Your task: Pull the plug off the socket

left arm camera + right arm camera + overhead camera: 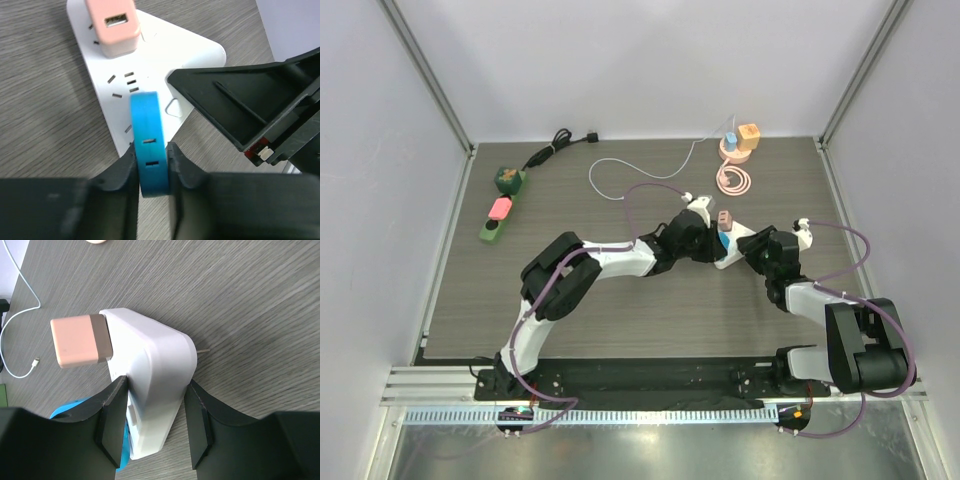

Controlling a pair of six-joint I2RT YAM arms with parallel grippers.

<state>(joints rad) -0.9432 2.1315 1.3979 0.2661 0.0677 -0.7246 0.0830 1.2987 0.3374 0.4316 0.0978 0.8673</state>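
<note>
A white socket block (pixel 728 232) lies mid-table with a pink plug (pixel 723 217) and a blue plug (pixel 722 241) on its face. My left gripper (pixel 712 240) is shut on the blue plug (pixel 149 145), which stands against the white socket (pixel 155 60) below the pink plug (pixel 112 25). I cannot tell whether its prongs are still in. My right gripper (pixel 740 247) grips the socket's end. In the right wrist view the gripper (pixel 154 407) is shut on the white socket (pixel 155 370), with the pink plug (pixel 80 341) and a sliver of the blue plug (pixel 67 407) to its left.
A green power strip (pixel 502 200) carrying a pink plug (pixel 500 207) lies at the left, with a black cable (pixel 560 142) behind it. A white cable (pixel 640 165), a pink coiled cable (pixel 734 180) and an orange cube (pixel 749 136) lie at the back.
</note>
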